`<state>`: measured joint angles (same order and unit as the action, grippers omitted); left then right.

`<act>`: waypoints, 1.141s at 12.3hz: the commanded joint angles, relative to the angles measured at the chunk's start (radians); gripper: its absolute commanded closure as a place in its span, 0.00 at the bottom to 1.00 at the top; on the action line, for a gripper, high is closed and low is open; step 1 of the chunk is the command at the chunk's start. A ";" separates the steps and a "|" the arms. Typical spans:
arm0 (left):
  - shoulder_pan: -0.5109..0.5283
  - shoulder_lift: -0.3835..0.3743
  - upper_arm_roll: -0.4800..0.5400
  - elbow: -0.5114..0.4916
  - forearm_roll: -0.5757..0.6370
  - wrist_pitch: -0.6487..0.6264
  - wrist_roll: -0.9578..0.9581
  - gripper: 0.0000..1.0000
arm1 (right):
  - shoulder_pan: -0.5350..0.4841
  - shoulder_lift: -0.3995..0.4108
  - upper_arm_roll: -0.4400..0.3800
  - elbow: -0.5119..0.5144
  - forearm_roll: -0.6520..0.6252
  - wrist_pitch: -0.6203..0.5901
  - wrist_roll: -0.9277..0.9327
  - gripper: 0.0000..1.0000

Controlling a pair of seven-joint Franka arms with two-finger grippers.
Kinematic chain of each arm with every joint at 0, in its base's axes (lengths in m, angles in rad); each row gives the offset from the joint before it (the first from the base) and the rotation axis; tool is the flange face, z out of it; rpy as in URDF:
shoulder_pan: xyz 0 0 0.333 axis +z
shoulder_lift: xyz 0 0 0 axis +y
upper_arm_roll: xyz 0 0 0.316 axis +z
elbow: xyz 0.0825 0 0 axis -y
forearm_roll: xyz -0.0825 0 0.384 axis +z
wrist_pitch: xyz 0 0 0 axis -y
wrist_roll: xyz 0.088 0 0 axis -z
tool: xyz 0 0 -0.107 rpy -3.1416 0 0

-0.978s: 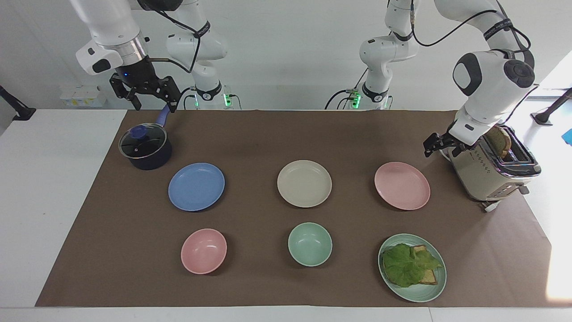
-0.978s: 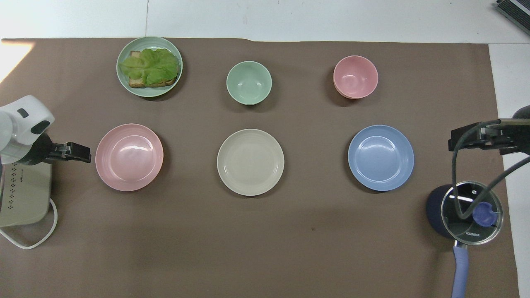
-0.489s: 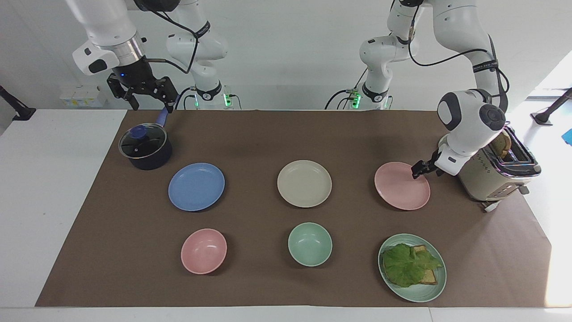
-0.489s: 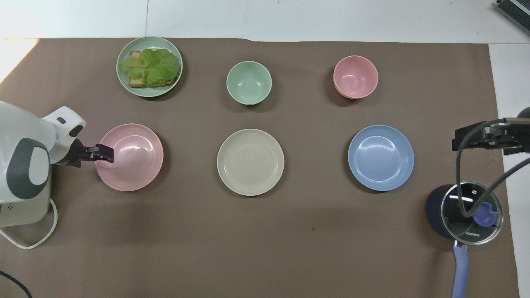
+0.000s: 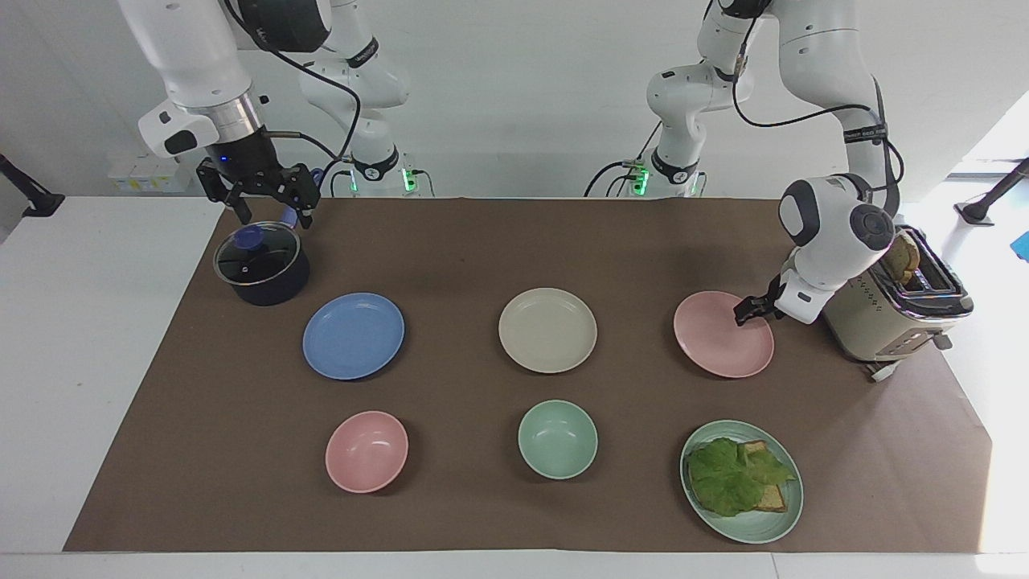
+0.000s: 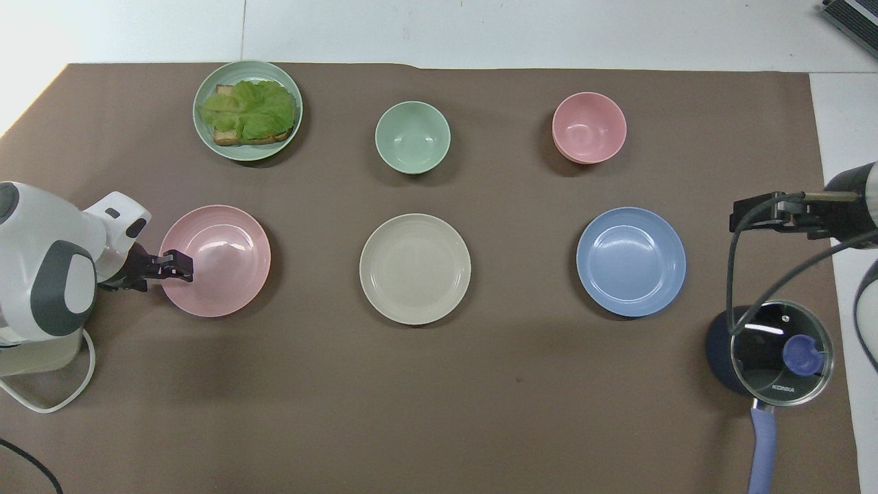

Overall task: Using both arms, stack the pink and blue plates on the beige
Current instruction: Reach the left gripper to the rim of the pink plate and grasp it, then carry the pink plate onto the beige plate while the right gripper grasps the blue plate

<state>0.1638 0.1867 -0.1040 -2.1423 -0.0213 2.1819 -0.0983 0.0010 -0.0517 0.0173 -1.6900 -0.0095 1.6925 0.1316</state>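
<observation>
Nothing is stacked yet: the beige plate (image 5: 547, 330) sits bare mid-cloth, and I'll place everything from it. The pink plate (image 5: 723, 334) lies flat beside it toward the left arm's end, the blue plate (image 5: 354, 335) beside it toward the right arm's end. The left gripper (image 5: 749, 310) is down at the pink plate's rim on the side away from the beige one; its fingers have not clamped yet. The right gripper (image 5: 269, 211) hangs with fingers apart high over the table, well away from the blue plate. Both lifts and both placements remain, I'd say
</observation>
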 commanded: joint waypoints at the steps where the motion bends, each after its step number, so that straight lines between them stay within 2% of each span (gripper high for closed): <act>1: 0.019 -0.030 -0.006 -0.031 0.004 0.001 -0.051 0.90 | -0.016 -0.025 0.003 -0.104 0.029 0.062 -0.047 0.00; 2: 0.020 -0.027 -0.006 -0.025 0.004 0.001 -0.047 1.00 | -0.016 -0.013 0.003 -0.131 0.029 0.097 -0.055 0.00; 5: 0.016 -0.023 -0.008 0.031 0.004 -0.095 -0.049 1.00 | -0.018 0.060 0.003 -0.181 0.029 0.202 -0.067 0.00; 7: 0.000 -0.027 -0.011 0.132 0.004 -0.265 -0.058 1.00 | -0.018 0.130 0.003 -0.227 0.029 0.300 -0.119 0.00; 8: -0.015 -0.029 -0.017 0.183 0.003 -0.342 -0.063 1.00 | -0.021 0.134 0.003 -0.285 0.029 0.379 -0.144 0.00; 10: -0.064 -0.033 -0.019 0.272 -0.044 -0.477 -0.136 1.00 | -0.048 0.176 0.003 -0.367 0.029 0.514 -0.208 0.00; 11: -0.102 -0.035 -0.020 0.303 -0.060 -0.522 -0.197 1.00 | -0.070 0.200 0.003 -0.376 0.029 0.548 -0.257 0.00; 14: -0.263 -0.047 -0.023 0.302 -0.126 -0.501 -0.342 1.00 | -0.095 0.236 0.004 -0.402 0.032 0.585 -0.323 0.00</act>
<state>-0.0156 0.1473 -0.1400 -1.8448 -0.1214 1.6859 -0.3740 -0.0779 0.1874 0.0148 -2.0612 -0.0094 2.2380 -0.1363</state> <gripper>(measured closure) 0.947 0.000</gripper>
